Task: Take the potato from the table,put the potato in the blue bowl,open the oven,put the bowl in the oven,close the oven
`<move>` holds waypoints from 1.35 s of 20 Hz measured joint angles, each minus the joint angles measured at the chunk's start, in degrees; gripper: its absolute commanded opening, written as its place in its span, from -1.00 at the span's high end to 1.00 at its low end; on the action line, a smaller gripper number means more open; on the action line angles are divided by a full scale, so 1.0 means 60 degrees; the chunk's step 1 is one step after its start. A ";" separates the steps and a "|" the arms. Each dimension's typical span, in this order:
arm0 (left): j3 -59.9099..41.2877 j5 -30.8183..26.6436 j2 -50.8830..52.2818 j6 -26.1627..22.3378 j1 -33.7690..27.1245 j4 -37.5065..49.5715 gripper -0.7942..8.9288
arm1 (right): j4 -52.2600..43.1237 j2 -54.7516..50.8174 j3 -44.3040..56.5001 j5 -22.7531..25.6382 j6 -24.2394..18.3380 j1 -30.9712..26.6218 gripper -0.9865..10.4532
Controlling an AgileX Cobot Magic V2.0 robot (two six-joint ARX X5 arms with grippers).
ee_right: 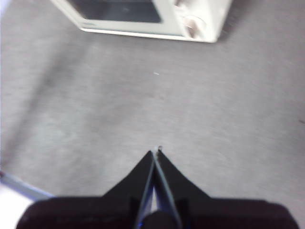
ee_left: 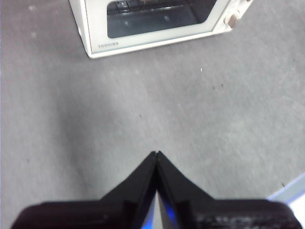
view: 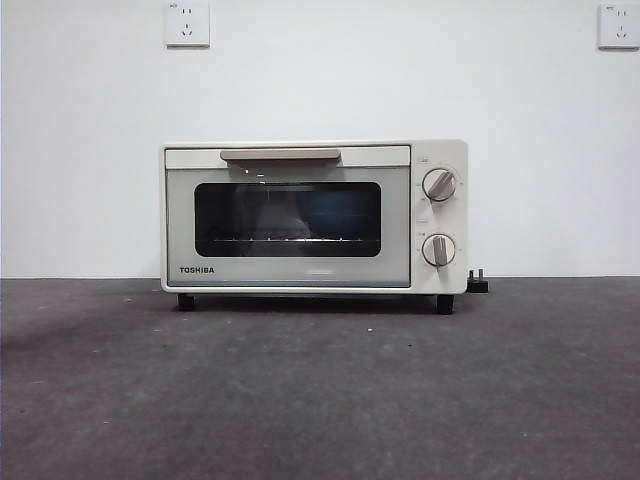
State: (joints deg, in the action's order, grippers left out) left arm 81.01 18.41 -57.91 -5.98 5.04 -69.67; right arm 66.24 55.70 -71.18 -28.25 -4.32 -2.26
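The cream-white TOSHIBA oven (view: 313, 217) stands at the back of the dark grey table (view: 320, 390), its glass door closed under the beige bar handle (view: 280, 155). A blue shape shows faintly through the glass (view: 335, 212); I cannot tell whether it is the blue bowl. The potato is out of view. My left gripper (ee_left: 157, 153) is shut with nothing in it, held above the table in front of the oven (ee_left: 157, 21). My right gripper (ee_right: 155, 152) is likewise shut and empty, hovering over the table before the oven's knob side (ee_right: 193, 21).
Two round knobs (view: 439, 184) sit on the oven's right panel. A black plug (view: 478, 284) lies beside its right foot. Two wall sockets (view: 187, 22) are on the white wall behind. A pale table edge (ee_left: 293, 193) shows in both wrist views.
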 measured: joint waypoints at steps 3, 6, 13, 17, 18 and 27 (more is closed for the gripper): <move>-0.0313 0.0000 0.0805 0.0000 -0.0171 0.1140 0.85 | -0.0004 0.0448 0.0000 0.0663 -0.0004 0.0000 0.85; -0.1898 0.0000 0.2470 -0.0004 -0.0302 0.3541 0.85 | -0.0007 0.0911 0.0000 0.1166 0.0000 0.0000 0.85; -0.7923 -0.0087 0.6298 -0.0259 -0.0382 0.9715 0.85 | -0.0033 0.1705 0.0000 0.2138 -0.0004 0.0000 0.82; -1.0295 -0.1894 0.7632 -0.0408 -0.0426 1.0480 0.85 | -0.0204 0.1865 0.0004 0.2393 -0.0004 0.0000 0.83; -1.0739 -0.2208 0.7836 -0.0408 -0.0466 1.0480 0.85 | -0.0353 0.1869 0.0004 0.2393 -0.0004 0.0000 0.83; -1.3336 -0.2940 0.9588 0.1126 -0.0874 1.0910 0.85 | -0.2787 0.1876 0.0004 0.2393 -0.0004 0.0000 0.83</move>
State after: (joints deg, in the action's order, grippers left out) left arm 0.99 0.78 -0.38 0.78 -0.21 -4.21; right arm 49.52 66.96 -71.16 -13.89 -4.34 -2.26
